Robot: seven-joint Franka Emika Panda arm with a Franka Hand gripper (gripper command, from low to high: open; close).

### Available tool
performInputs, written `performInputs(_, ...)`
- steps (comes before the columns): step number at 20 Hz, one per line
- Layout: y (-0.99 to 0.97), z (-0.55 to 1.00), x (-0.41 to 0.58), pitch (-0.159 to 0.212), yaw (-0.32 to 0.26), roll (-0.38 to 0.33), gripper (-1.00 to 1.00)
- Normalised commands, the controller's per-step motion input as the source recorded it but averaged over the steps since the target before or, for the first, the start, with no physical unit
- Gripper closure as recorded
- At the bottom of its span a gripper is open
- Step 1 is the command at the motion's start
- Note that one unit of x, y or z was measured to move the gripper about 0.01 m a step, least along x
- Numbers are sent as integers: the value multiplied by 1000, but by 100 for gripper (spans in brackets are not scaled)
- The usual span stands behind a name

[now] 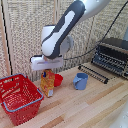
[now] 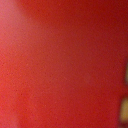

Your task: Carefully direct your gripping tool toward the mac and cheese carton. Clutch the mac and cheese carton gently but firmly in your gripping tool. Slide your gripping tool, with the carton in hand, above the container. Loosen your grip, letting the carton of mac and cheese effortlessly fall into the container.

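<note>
In the exterior view the gripping tool (image 1: pixel 46 70) sits directly on top of the mac and cheese carton (image 1: pixel 47 84). The orange-yellow carton stands upright on the wooden table. The tool's short fingers reach down at the carton's top edge, and I cannot make out whether they press on it. The container, a red wire basket (image 1: pixel 20 97) with a blue-grey rim, stands on the table toward the exterior view's left of the carton, and nothing shows inside it. The wrist view is filled by a blurred red surface (image 2: pixel 60 60) very close to the lens, and no fingers show there.
A small red bowl (image 1: pixel 58 79) sits just behind the carton. A blue mug (image 1: pixel 80 81) stands to the exterior view's right. A toaster oven (image 1: pixel 113 56) and a dark wire rack (image 1: pixel 93 73) are at the back right. A slatted wall stands behind.
</note>
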Motion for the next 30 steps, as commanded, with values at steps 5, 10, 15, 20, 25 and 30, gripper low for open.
performInputs(5,-2,790,451,129,9,80,100)
performInputs(10,111,795,507,118,12,91,100)
performInputs(15,567,819,525,118,13,75,100)
performInputs(20,778,837,377,101,1,67,100)
performInputs(25,853,748,197,100,2,23,100)
performInputs(30,924,278,-1,142,1,0,100)
